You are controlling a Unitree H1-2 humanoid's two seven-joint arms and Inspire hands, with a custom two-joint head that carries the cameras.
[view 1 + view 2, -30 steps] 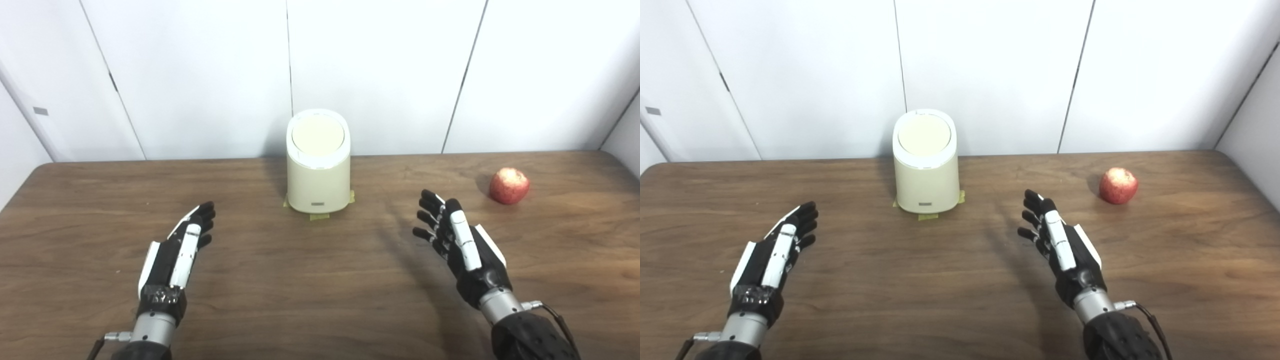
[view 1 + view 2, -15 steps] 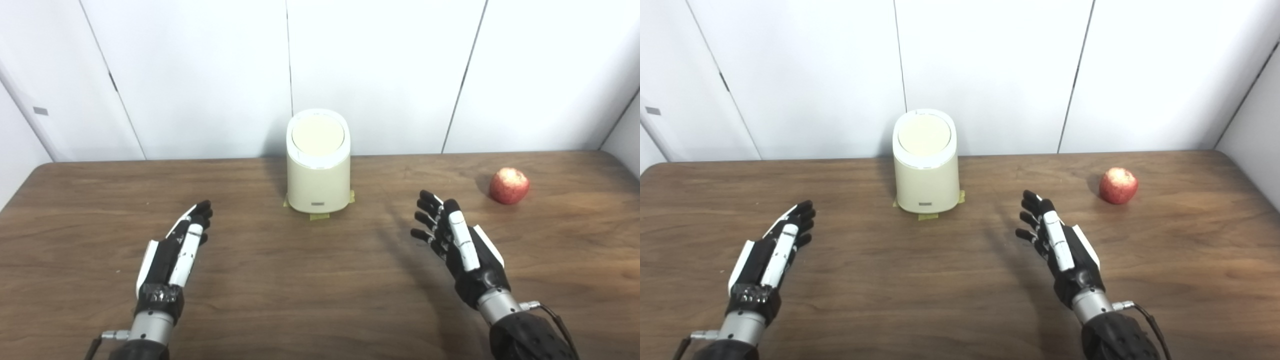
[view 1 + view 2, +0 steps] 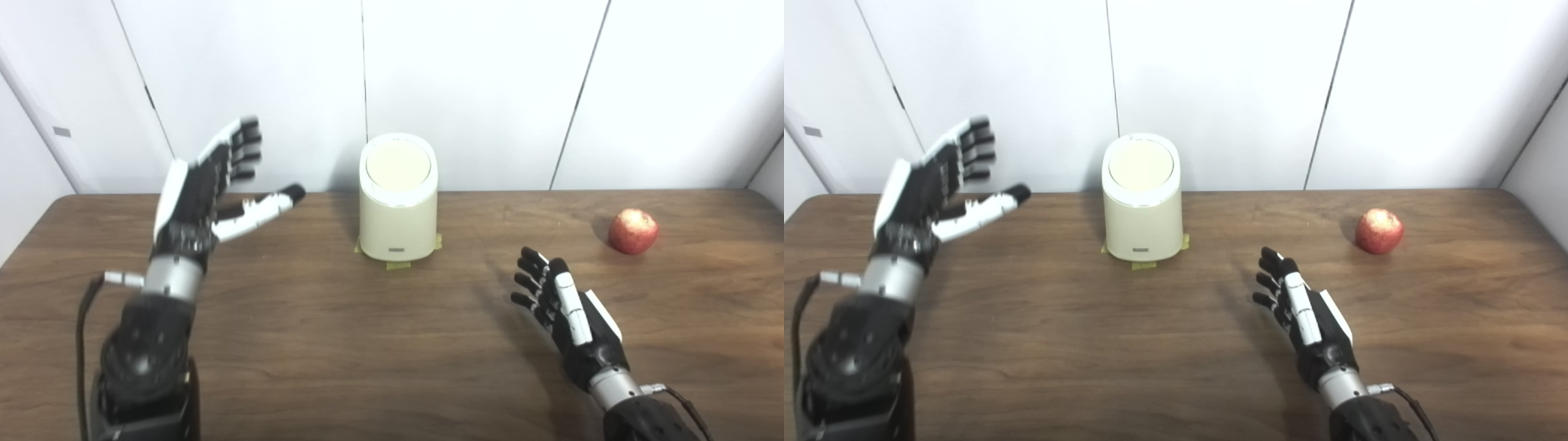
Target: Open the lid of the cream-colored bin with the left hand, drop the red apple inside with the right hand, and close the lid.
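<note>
- Right hand, empty with fingers spread, sits low over the table toward its near right.
- Left hand, raised and splayed, holds nothing, left of the bin.
- Bin at the far edge, lid shut.
- Apple near the far right corner.

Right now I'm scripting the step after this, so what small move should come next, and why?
Probably carry the raised, open left hand rightward over the bin: its lid is shut, and the apple lies untouched beyond the open right hand.
</note>
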